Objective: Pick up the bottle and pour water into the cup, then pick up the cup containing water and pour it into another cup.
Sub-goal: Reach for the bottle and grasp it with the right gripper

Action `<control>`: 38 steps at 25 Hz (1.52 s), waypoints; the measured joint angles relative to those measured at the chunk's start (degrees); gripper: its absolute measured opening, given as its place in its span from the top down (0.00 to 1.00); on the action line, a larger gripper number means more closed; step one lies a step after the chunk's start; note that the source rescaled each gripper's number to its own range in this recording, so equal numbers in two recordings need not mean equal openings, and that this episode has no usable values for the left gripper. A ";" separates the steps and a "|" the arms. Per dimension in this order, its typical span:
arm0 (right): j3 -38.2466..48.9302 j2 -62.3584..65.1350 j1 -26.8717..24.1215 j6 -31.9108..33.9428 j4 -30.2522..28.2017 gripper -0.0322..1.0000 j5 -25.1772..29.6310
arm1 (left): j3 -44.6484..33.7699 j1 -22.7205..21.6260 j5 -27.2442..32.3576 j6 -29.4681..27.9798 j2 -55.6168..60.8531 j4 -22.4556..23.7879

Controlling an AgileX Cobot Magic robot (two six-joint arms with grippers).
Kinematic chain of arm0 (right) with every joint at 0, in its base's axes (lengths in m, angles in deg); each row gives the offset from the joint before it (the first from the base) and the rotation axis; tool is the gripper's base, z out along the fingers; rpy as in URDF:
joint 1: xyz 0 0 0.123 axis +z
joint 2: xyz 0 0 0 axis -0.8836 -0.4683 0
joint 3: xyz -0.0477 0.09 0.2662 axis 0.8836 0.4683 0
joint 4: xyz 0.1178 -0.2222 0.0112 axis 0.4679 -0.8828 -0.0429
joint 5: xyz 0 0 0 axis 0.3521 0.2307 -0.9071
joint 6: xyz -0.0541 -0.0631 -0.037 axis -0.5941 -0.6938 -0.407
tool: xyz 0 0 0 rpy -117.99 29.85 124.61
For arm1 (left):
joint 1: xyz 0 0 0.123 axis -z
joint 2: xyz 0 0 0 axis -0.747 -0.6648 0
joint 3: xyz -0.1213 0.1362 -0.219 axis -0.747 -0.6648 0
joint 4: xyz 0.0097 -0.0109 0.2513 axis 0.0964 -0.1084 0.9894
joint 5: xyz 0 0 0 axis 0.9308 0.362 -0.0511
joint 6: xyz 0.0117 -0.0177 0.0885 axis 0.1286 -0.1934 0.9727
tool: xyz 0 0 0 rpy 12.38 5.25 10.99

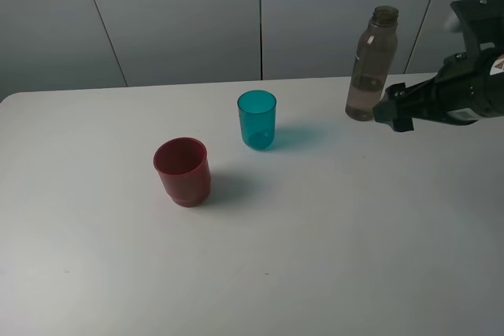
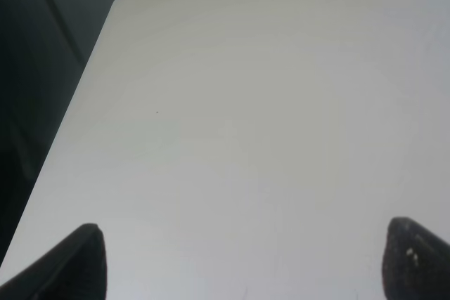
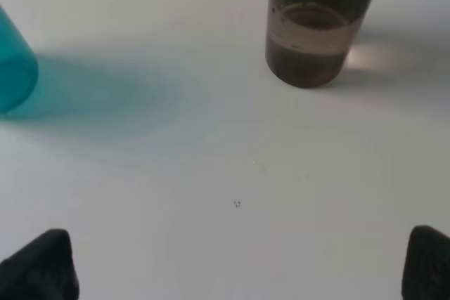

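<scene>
The smoky grey-brown bottle [image 1: 371, 64] stands upright, uncapped, at the back right of the white table [image 1: 315, 257], with a little water in its bottom. It shows in the right wrist view [image 3: 314, 26] too. The teal cup [image 1: 257, 120] stands upright mid-table; its edge shows in the right wrist view [image 3: 14, 68]. The dark red cup [image 1: 183, 171] stands upright to its front left. My right gripper [image 1: 396, 112] is open and empty, just right of the bottle and apart from it; it also shows in the right wrist view [image 3: 239, 265]. My left gripper [image 2: 242, 261] is open over bare table.
Grey wall panels [image 1: 197, 13] rise behind the table. The table's rounded left corner and edge [image 2: 116, 8] show in the left wrist view, with dark floor beyond.
</scene>
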 joint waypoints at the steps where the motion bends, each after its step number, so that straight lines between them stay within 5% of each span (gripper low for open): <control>1: 0.55 -1.09 0.00 0.00 0.00 0.00 -1.73 | 0.00 0.00 0.00 0.00 0.00 0.00; 13: 5.23 -14.74 0.00 0.00 0.11 0.00 -27.68 | 0.00 0.00 0.00 0.40 0.00 0.00; 21: 5.07 -26.84 0.00 -2.59 0.23 0.00 -51.74 | 0.00 0.00 0.00 0.40 0.00 0.00; 28: 1.34 -32.64 0.00 -4.88 7.18 0.00 -55.01 | 0.00 0.00 0.00 0.40 0.00 0.00; 38: -5.22 -39.72 0.00 -6.46 9.28 0.00 -56.27 | 0.00 0.00 0.00 0.40 0.00 0.00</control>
